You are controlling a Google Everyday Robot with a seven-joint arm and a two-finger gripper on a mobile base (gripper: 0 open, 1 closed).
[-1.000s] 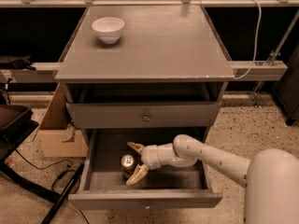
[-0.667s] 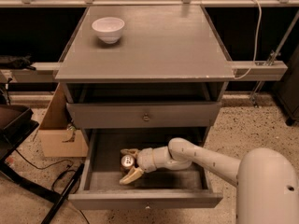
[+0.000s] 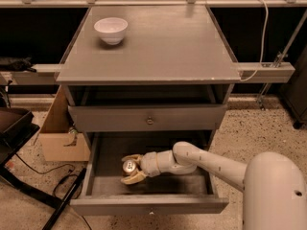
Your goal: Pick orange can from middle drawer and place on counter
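Note:
The orange can (image 3: 128,166) stands upright in the open middle drawer (image 3: 148,206), left of its centre, with its silver top showing. My gripper (image 3: 131,168) reaches into the drawer from the right at the can's level. Its pale fingers (image 3: 134,178) are spread, one on the far side and one on the near side of the can, so the can sits between them. I cannot tell whether either finger touches it. The counter (image 3: 158,51) is the cabinet's grey top, above the drawers.
A white bowl (image 3: 111,29) sits at the counter's back left. The knobbed drawer above (image 3: 149,119) looks shut. A cardboard box (image 3: 60,140) stands on the floor left of the cabinet, with a black chair base (image 3: 19,128) and cables beside it.
My gripper has moved left inside the drawer, and its fingers now lie on either side of the can. The can has stayed in about the same place.

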